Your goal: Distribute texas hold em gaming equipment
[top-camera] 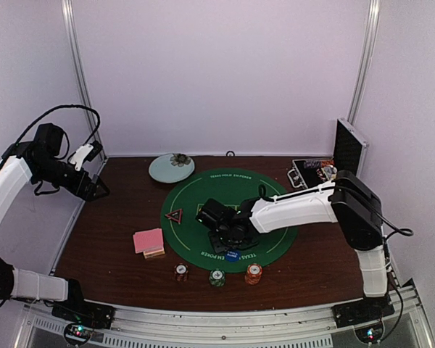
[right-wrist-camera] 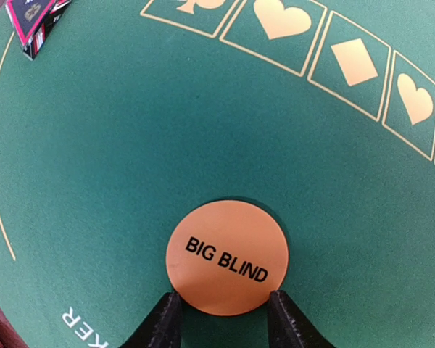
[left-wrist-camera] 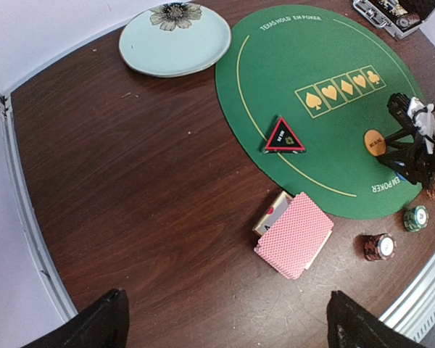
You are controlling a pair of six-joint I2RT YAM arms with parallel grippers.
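The right end effector [right-wrist-camera: 221,308] is touching the orange disc button [right-wrist-camera: 227,257], lying on the green mat [right-wrist-camera: 130,145], at five and seven o'clock; I cannot tell whether it is gripping. The left end effector [left-wrist-camera: 228,315] is gaping wide.

The orange disc [right-wrist-camera: 227,258] reads "BIG BLIND" in black. The green mat [left-wrist-camera: 319,58] carries "TEXAS HOLD EM POKER" along its far rim, and "EM POKER" shows at its near rim. Its gold boxes [left-wrist-camera: 346,87] show spade, heart, diamond, heart, club. Print on the triangle marker [left-wrist-camera: 284,135] is too small to read.
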